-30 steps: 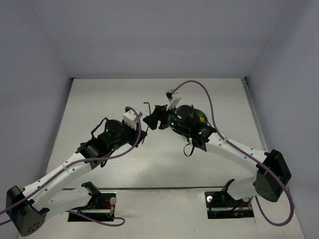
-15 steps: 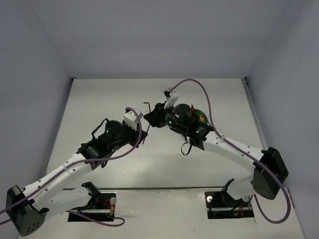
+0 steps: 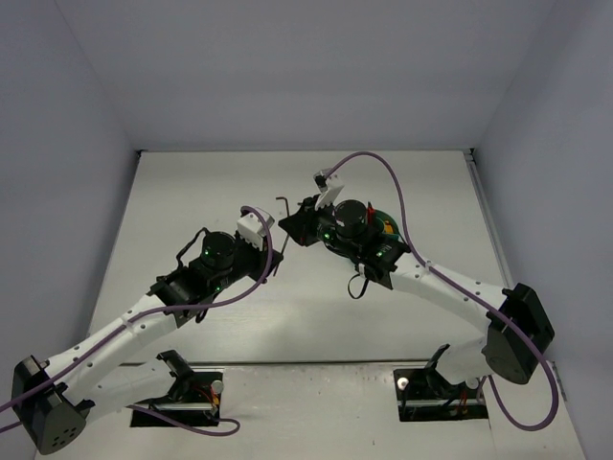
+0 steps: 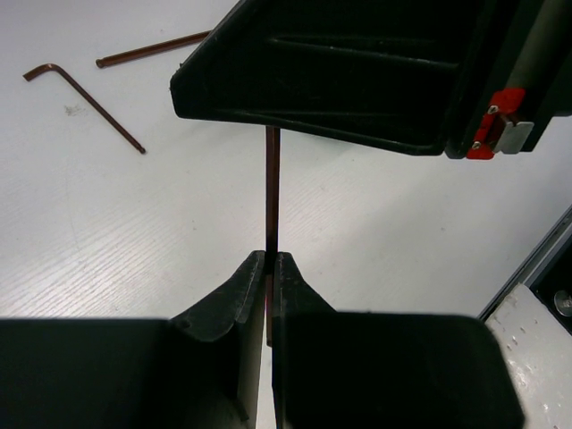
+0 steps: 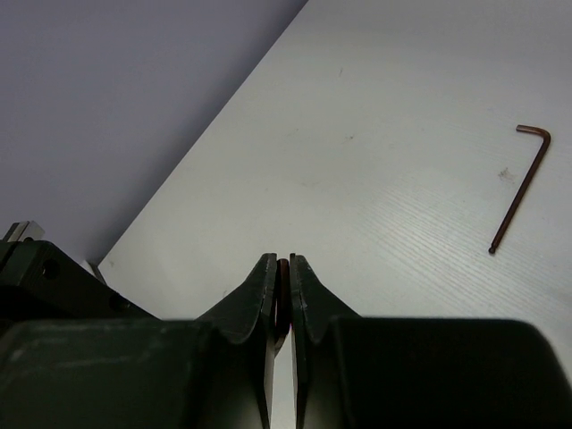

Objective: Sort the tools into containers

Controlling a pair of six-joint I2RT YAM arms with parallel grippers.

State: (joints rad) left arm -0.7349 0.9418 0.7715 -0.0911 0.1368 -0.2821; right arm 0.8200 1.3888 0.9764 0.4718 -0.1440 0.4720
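left gripper (image 4: 270,259) and right gripper (image 5: 279,261) meet tip to tip mid-table, a held hex key (image 4: 273,188) bridging them; loose hex key (image 3: 284,207) just beyond; far-left table (image 3: 192,182) open.

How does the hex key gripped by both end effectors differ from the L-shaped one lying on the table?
The gripped hex key is pinched by the left end effector and right end effector; the loose hex key lies on the table. The gripped one shows only straight shaft; the loose one shows its bend. Both are thin, dark.
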